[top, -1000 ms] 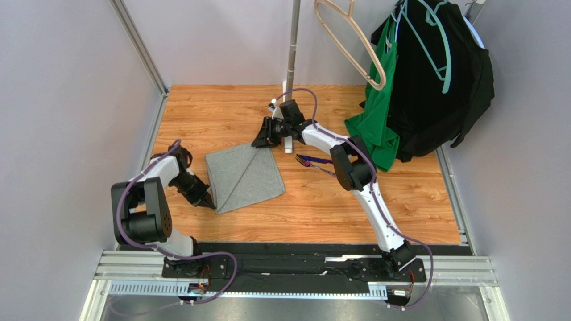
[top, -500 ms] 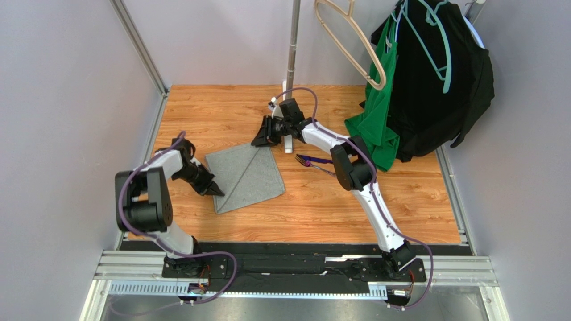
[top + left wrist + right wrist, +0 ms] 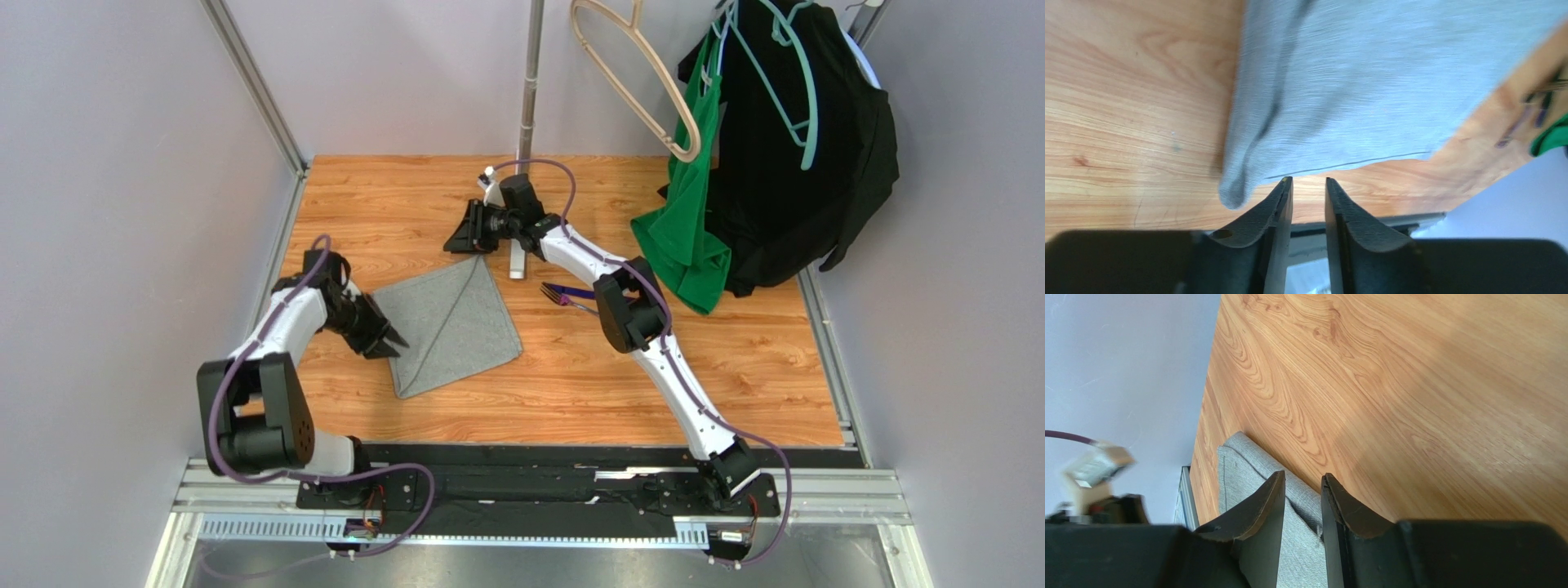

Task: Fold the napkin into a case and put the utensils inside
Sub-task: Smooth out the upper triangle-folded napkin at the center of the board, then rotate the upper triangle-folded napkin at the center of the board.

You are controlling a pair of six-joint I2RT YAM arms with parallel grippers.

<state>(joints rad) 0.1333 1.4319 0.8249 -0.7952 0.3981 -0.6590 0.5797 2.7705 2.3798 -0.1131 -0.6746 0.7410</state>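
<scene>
The grey napkin (image 3: 451, 326) lies flat on the wooden table, folded into a rough square with a diagonal flap edge; no narrow case shows. My left gripper (image 3: 393, 346) sits at its left corner, open, nothing between its fingers. In the left wrist view the napkin (image 3: 1364, 86) fills the top, its rounded corner just left of the left gripper (image 3: 1309, 184). My right gripper (image 3: 454, 241) hovers open just beyond the napkin's far corner. In the right wrist view the napkin (image 3: 1241, 471) lies beneath the right gripper (image 3: 1303, 481). The two utensils (image 3: 569, 295) lie right of the napkin, beside the right forearm.
A green garment (image 3: 687, 221) and a black garment (image 3: 797, 147) hang at the back right, next to a beige hanger (image 3: 638, 74) and a metal pole (image 3: 530, 74). Grey walls close in the table (image 3: 589, 380) on both sides.
The left gripper has opened and let go of the napkin's left corner, shifting a little farther back. The right gripper has drawn back and left, off the napkin's far corner.
</scene>
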